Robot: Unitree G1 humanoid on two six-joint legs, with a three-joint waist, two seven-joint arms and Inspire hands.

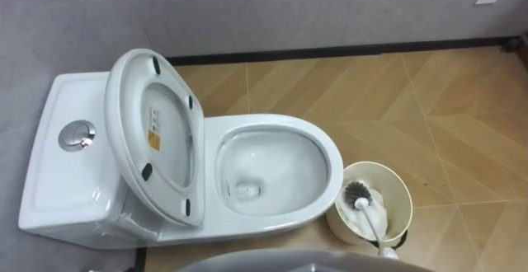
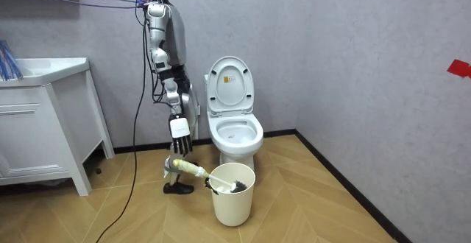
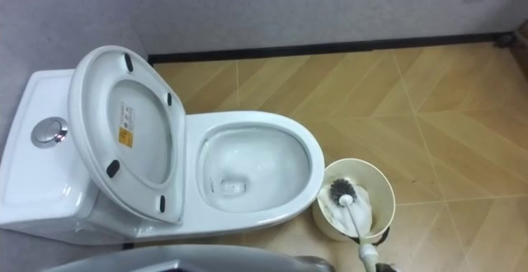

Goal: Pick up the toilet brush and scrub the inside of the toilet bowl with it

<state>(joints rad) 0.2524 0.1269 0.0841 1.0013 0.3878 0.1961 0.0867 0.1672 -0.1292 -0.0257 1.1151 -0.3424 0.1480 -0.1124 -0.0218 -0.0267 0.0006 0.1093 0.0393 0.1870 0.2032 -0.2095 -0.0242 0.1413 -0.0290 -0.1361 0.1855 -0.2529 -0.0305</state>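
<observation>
Under fingers of right hand (image 2: pixel 181 137), grip unclear: white toilet brush (image 1: pixel 368 215) in round cream bin (image 1: pixel 405 185). Bin rim just beside white ceramic toilet (image 1: pixel 272 122), lid up.

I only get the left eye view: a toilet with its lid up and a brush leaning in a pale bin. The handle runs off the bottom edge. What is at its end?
Observer: In the room view, the robot's right hand hangs right at the handle end of the brush. Whether it grips it, I cannot tell.
Operator: Where does the robot stand?
Observer: Upright beside the toilet, on the room view's left, with the bin near its feet.
Operator: What is behind it?
Observer: A white cabinet against the wall.
</observation>
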